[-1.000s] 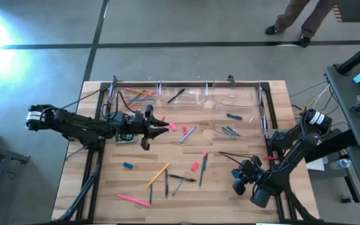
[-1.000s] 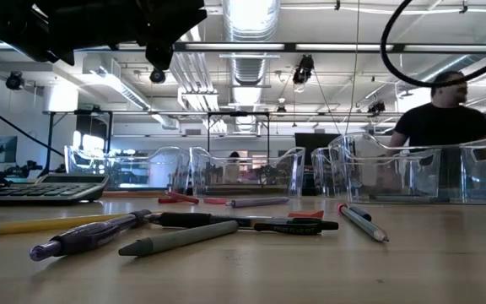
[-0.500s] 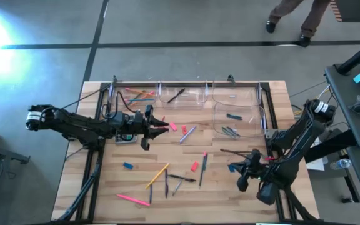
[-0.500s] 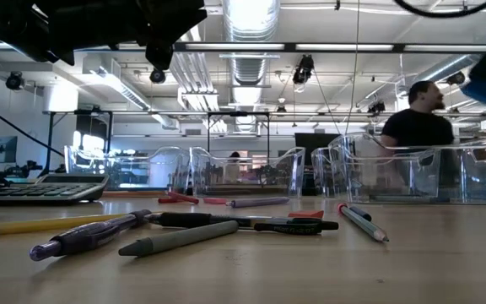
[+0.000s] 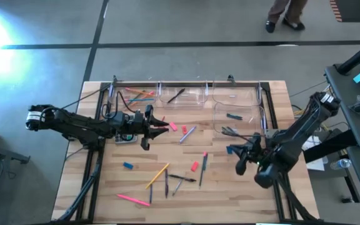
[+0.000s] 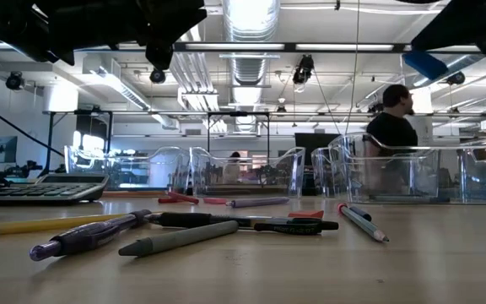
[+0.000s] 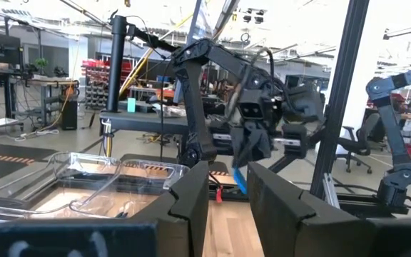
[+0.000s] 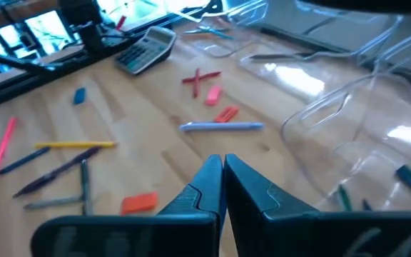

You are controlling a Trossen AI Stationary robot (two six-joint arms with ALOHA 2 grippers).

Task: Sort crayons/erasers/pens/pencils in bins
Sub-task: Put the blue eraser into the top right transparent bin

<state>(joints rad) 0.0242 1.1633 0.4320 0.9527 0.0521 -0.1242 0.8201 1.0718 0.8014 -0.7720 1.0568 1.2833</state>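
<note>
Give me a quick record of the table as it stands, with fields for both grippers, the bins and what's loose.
left gripper: open, empty, over red pencils beside the calculator
right gripper: shut, raised near the right bins
bins: four, clear, along the far edge and right side, some items inside
loose on table: pens, pencils and erasers, mostly front centre

One camera looked straight down on the whole pale wooden plank surface. Another sat at surface height, close behind scattered sticks, facing level into the room. Each wrist camera looked forward past its own dark fingers. The high and low views shared the grey calculator.
</note>
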